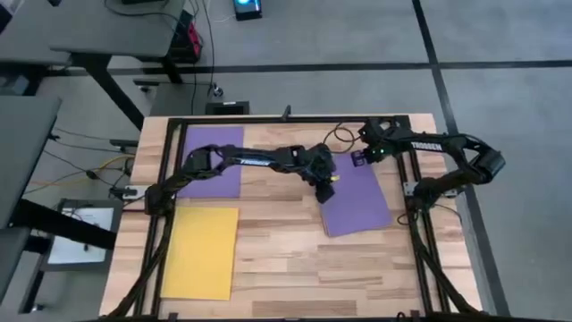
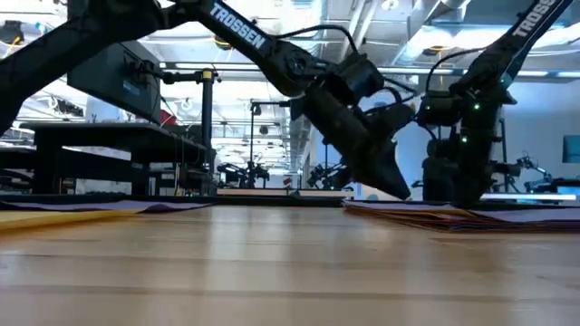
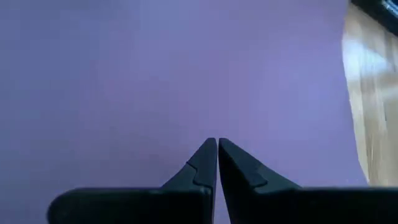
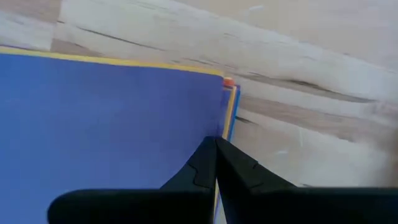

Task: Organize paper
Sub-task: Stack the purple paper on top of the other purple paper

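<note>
Two dark grippers, both clenched, meet a flat purple stack right of centre: left gripper presses its top, right gripper its upper corner.

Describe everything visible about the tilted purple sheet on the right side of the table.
The tilted purple sheet is thin, plain, matte paper, rectangular, lying flat and skewed against the table edges. It tops a small stack: the right wrist view shows yellow and orange edges peeking out at one corner, and the low view shows layered edges. The left gripper, fingers shut, is at its inner edge; the right gripper, shut, is at its far corner. Whether either presses the paper cannot be told.
</note>
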